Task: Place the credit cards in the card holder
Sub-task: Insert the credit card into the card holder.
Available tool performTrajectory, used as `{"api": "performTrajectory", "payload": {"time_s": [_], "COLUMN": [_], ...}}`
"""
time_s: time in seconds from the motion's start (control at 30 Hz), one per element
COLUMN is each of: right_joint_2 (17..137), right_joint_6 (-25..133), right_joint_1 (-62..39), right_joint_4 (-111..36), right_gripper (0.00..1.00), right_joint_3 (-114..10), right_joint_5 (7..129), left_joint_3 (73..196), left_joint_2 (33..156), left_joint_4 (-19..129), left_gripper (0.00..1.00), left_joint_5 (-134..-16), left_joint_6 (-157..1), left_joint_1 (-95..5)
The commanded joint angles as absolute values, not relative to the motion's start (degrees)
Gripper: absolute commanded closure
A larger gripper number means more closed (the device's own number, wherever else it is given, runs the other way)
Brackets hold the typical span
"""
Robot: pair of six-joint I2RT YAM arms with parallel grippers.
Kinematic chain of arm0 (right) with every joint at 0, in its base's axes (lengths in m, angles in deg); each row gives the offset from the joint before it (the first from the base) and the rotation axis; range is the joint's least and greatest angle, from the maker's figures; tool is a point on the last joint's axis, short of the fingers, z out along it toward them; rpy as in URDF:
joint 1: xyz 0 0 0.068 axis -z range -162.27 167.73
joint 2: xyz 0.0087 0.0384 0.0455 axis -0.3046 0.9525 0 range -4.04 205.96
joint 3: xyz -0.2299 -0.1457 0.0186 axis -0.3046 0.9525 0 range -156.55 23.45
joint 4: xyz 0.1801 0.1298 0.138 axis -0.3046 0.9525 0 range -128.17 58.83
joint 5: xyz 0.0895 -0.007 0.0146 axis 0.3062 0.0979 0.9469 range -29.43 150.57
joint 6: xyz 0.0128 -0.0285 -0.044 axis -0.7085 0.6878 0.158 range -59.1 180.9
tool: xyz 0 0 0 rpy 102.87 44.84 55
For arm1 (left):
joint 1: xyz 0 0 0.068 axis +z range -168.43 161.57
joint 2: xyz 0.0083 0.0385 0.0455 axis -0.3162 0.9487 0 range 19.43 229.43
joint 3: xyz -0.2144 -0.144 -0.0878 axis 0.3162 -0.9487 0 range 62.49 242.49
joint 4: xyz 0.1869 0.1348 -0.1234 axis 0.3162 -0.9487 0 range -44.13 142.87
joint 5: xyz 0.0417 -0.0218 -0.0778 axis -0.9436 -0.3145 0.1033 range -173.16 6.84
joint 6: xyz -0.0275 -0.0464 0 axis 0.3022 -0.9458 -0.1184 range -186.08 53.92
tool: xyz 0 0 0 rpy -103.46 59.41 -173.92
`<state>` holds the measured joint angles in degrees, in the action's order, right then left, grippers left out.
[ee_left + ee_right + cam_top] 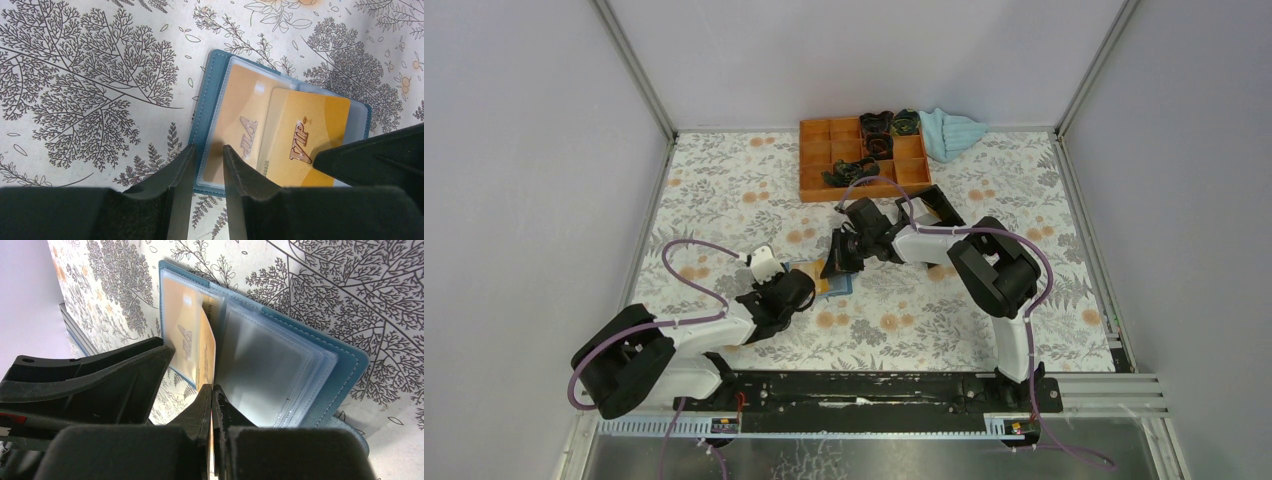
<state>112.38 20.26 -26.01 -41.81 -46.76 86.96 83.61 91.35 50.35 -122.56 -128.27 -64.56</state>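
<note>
Lying open on the table (984, 330), the holder (205, 100) has one card (240, 125) sleeved — we straddle its edge with our left gripper (209, 165); our right gripper (212, 405), pinched together, holds a second card (206, 357) against the sleeves.

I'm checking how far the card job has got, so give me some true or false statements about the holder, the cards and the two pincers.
1. The card holder lies open on the floral table. True.
2. The right pincer is shut on a gold card. True.
3. One card already sits under a clear sleeve of the holder. True.
4. The left pincer is empty and far from the holder. False: its fingers straddle the holder's edge.
5. The orange tray sits at the near edge by the arm bases. False: it is at the far side, next to the light blue cloth.
</note>
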Motion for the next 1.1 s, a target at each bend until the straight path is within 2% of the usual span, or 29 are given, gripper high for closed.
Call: {"api": "performTrajectory", "payload": {"time_s": [0.0, 0.57, 1.07], "right_joint_2": [114.21, 115.49, 113.79], "right_joint_6": [19.98, 17.45, 20.47], "right_joint_1": [-26.21, -25.83, -26.12], "right_joint_4": [-43.58, -48.15, -45.73], "right_gripper": [1.0, 1.0, 1.0], "right_joint_3": [-47.75, -45.94, -43.71], "right_joint_5": [82.61, 84.83, 87.03], "left_joint_3": [82.5, 82.54, 82.7], "left_joint_2": [91.41, 91.57, 91.72], "left_joint_4": [48.38, 48.41, 48.13], "left_gripper": [0.67, 0.67, 0.67], "left_joint_5": [-121.31, -121.34, -121.88], "left_joint_6": [-128.04, -128.48, -128.74], "left_joint_1": [-64.95, -65.19, -65.28]}}
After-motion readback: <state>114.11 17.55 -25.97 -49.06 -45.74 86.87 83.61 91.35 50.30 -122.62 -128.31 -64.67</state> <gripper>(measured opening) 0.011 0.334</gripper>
